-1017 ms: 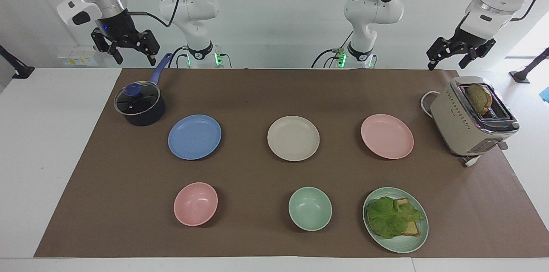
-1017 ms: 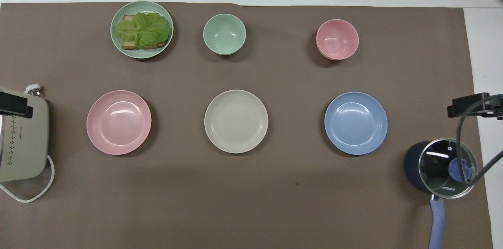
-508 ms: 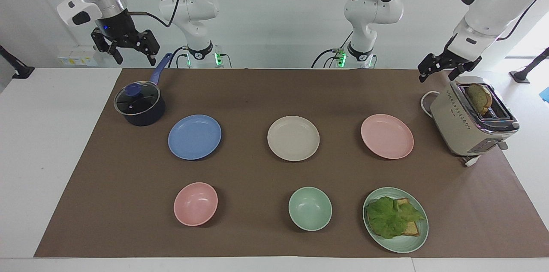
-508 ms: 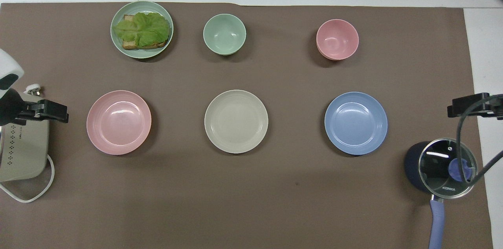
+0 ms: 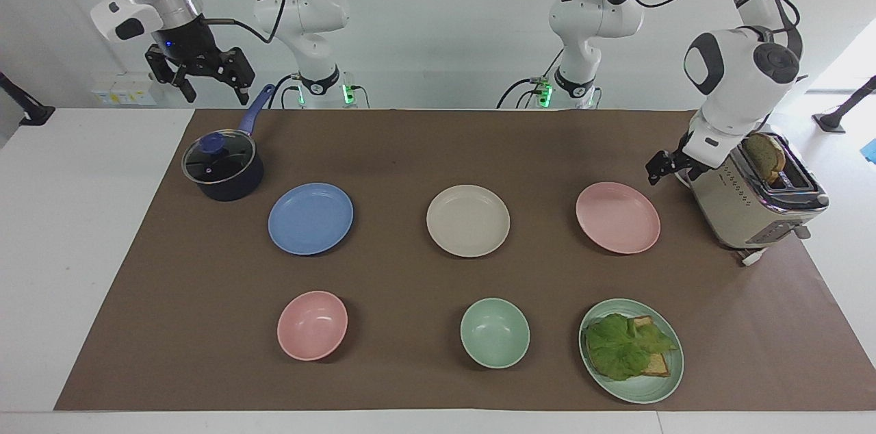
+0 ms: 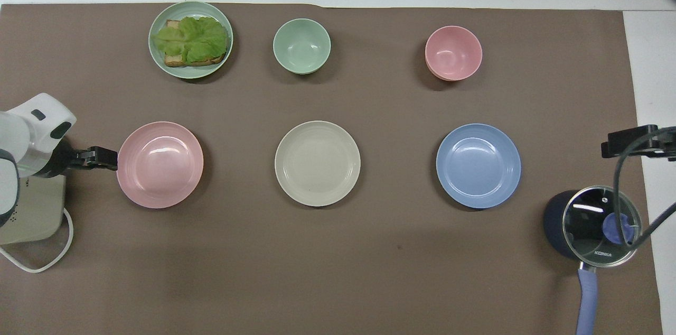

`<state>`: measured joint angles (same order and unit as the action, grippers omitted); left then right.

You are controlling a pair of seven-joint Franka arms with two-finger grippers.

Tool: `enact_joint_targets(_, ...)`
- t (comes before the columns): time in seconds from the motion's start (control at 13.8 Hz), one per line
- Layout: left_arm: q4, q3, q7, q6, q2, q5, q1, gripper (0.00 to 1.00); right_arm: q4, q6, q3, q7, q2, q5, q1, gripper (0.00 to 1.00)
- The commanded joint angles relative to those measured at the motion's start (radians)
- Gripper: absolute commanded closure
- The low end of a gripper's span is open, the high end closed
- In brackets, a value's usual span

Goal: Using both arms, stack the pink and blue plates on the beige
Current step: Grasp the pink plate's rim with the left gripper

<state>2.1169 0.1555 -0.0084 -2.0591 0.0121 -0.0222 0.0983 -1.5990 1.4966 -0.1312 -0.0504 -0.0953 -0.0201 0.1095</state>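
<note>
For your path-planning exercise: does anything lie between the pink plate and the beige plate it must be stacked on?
Nothing visible does. Only bare brown mat lies between the pink plate and the beige plate.

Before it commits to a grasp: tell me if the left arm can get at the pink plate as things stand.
Probably yes. The left gripper is still well above the table near the pink plate, open, at its toaster-side rim, with only bare mat between them. The toaster sits close by the arm, so little room there.

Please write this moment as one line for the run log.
left gripper: open, still well above table near pink plate, no contact seen | right gripper: open, waiting above pot | blue plate, beige plate: untouched | stack: not started
</note>
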Motion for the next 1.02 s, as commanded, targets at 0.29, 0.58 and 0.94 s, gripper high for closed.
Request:
enact_joint_targets(0.29, 0.058, -0.005, -0.002, -0.141, 0.129, 0.039, -0.034, 0.0, 0.002, -0.002, 0.005, -0.009, 0.002, 0.019, -0.013, 0.0)
enact_joint_targets(0.58, 0.064, -0.005, -0.008, -0.13, 0.128, 0.045, -0.042, 0.45, 0.004, -0.002, 0.004, -0.009, 0.002, 0.019, -0.013, 0.0)
enact_joint_targets(0.94, 0.06, -0.005, -0.007, -0.122, 0.128, 0.047, -0.04, 1.0, 0.002, -0.002, 0.004, -0.009, 0.002, 0.019, -0.013, 0.0)
